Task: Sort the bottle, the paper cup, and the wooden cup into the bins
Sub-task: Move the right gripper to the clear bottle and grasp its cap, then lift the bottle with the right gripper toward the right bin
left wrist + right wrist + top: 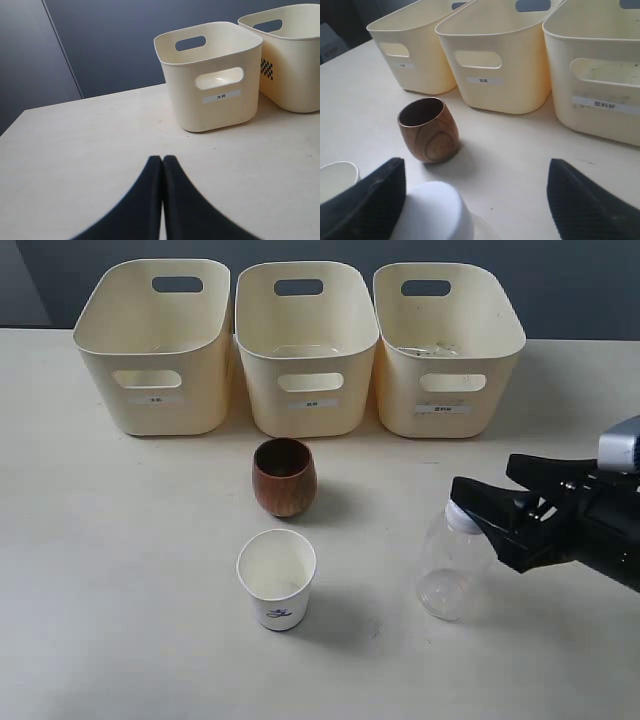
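On the right side of the table, my right gripper sits spread wide at the bottle, gripping nothing.

Right fingers: one lies against the bottle's white cap and the other is well apart from it, so the cap is between them but not clamped. Bottle stands upright, well in front of the right-hand bin. Wooden cup is upright just in front of the middle bin; paper cup is upright nearer the front, close to the wooden cup but apart from it. Left bin completes the back row. My left gripper has its fingers pressed together with nothing between them, above bare tabletop, pointing toward the left bin.
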Controlling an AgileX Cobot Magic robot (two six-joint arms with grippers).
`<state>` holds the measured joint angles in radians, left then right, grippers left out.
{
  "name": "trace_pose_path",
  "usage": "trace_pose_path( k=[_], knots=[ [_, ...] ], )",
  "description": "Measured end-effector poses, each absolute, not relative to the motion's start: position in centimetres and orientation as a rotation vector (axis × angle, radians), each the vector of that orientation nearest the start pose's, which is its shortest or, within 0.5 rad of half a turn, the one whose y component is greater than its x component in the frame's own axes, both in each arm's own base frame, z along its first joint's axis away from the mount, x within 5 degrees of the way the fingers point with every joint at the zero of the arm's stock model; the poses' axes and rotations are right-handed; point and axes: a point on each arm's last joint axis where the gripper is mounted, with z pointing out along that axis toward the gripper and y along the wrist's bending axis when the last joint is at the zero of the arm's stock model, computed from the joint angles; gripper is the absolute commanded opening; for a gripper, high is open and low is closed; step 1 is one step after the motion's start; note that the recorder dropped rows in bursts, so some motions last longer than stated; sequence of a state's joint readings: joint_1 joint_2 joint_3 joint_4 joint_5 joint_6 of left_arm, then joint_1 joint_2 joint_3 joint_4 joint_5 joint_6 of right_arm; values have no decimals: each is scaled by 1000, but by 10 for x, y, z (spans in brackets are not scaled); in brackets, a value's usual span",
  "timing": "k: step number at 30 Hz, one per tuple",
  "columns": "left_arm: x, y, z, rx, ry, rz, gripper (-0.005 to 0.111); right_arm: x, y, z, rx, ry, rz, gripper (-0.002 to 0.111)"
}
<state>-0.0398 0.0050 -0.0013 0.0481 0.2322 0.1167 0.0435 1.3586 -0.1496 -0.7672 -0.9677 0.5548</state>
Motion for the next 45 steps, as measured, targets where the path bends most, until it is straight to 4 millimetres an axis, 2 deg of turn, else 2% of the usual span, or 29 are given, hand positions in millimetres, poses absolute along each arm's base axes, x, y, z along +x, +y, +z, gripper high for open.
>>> trace_pose_path(
  k=[7, 15, 28, 45],
  knots=[
    [56, -1, 192, 166, 1712, 101, 0, 178, 62, 163, -399, 1821, 696, 74],
    [56, -1, 192, 166, 1712, 101, 0, 177, 65, 168, -408, 1765, 733, 73],
    [56, -1, 192, 166, 1712, 101, 0, 174, 68, 167, -473, 1765, 753, 73],
    [56, -1, 192, 166, 1712, 101, 0, 171, 67, 159, -491, 1862, 740, 73]
  ],
)
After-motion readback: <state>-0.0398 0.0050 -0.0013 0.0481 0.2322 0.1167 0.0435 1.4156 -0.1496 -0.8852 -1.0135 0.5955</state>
